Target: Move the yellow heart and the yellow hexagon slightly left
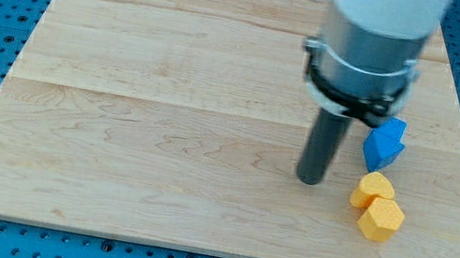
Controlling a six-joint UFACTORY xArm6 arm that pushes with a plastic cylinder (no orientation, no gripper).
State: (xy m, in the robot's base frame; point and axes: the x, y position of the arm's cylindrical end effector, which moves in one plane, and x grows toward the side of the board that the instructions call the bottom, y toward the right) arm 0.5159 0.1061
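Inspection of the wooden tabletop (pixel 167 108): four blocks lie near the view's right edge. The yellow heart (pixel 373 189) sits touching the yellow hexagon (pixel 381 219), which lies just below it and a little toward the view's right. Two blue blocks (pixel 385 143), shapes not clearly resolved, stand just above the heart, apparently apart from it, though the gap is too narrow to confirm.

The arm carries no gripper, so there are no jaws to report as apart or together; it ends in a dark rod. My tip (pixel 309 180) rests on the board just to the view's left of the yellow heart, level with it and not touching.

Assessment: both yellow blocks appear small, rigid and light, and should slide readily on the smooth wood. No hold can be taken; contact must be a push against a side face. As positioned, my tip is on the wrong side for a leftward push. It would need to pass around the pair to their right faces. Because the two blocks touch, a push centred low on the pair may move both; an off-centre push risks rotating them or nudging the blue blocks.
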